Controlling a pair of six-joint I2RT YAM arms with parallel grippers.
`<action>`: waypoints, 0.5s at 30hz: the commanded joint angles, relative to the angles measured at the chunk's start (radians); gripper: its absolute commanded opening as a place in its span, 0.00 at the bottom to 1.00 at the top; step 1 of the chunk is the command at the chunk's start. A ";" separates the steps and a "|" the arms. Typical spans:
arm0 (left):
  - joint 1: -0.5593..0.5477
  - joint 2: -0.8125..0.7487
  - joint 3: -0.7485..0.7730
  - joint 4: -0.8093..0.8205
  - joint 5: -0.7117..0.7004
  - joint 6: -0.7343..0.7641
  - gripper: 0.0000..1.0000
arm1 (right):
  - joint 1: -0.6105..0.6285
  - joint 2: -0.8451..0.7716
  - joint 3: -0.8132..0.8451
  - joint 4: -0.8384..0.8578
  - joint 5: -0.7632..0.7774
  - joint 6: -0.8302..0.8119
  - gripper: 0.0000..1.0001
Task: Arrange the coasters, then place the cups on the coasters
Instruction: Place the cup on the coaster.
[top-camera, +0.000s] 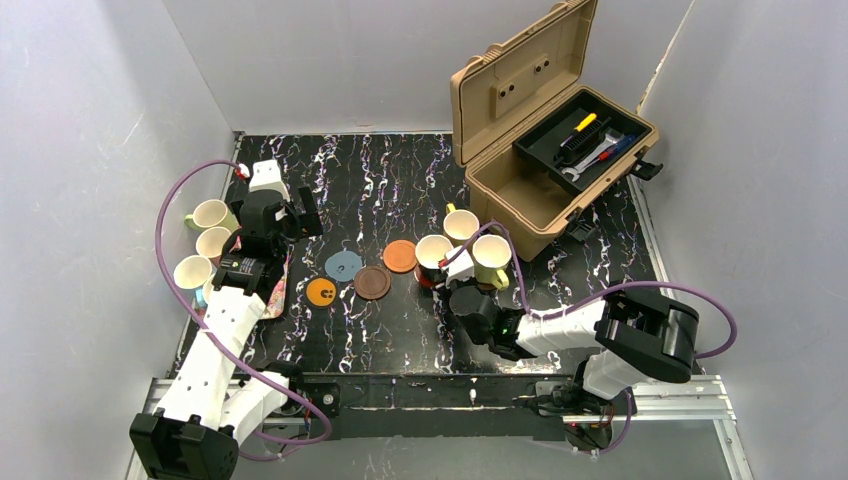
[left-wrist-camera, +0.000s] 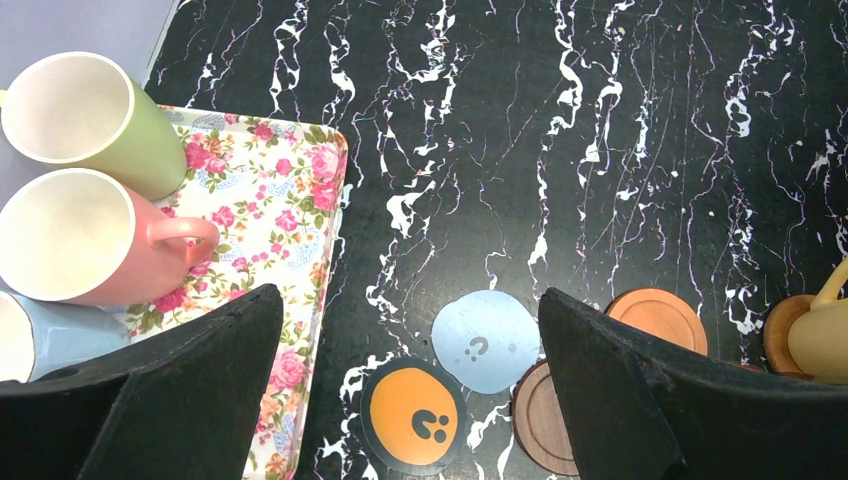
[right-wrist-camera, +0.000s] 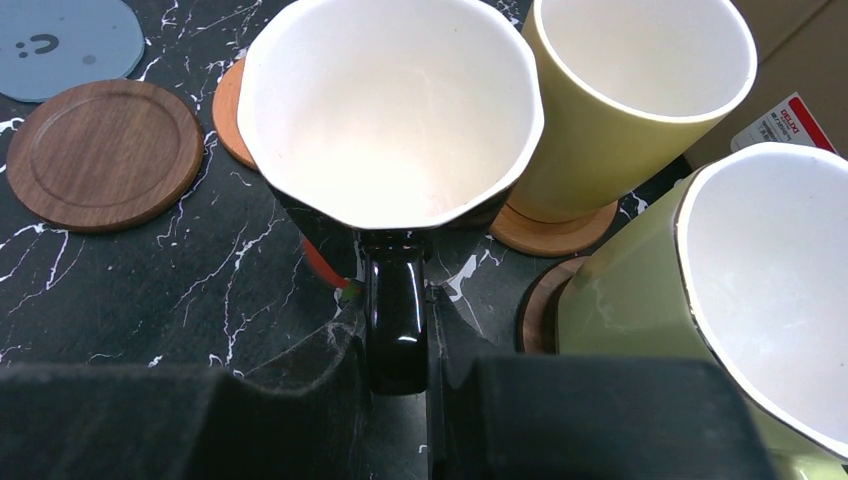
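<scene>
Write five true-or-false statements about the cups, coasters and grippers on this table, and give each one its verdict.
1. The right gripper is shut on the handle of the black mug. True.
2. The left gripper holds the pink mug. False: its jaws are open and empty above the table, and the pink mug sits on the floral tray.
3. The yellow mug stands on a light wooden coaster. True.
4. The toolbox is closed. False: its lid stands open.
5. A cup stands on the grey-blue coaster. False: it is bare.
</scene>
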 joint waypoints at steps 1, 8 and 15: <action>0.005 -0.023 -0.012 0.016 -0.019 0.009 0.98 | 0.000 -0.004 0.031 0.108 0.066 0.018 0.21; 0.006 -0.025 -0.014 0.017 -0.010 0.012 0.98 | 0.000 -0.015 0.035 0.085 0.052 0.020 0.49; 0.006 -0.025 -0.017 0.019 -0.002 0.015 0.98 | -0.001 -0.088 0.026 0.017 0.008 0.034 0.71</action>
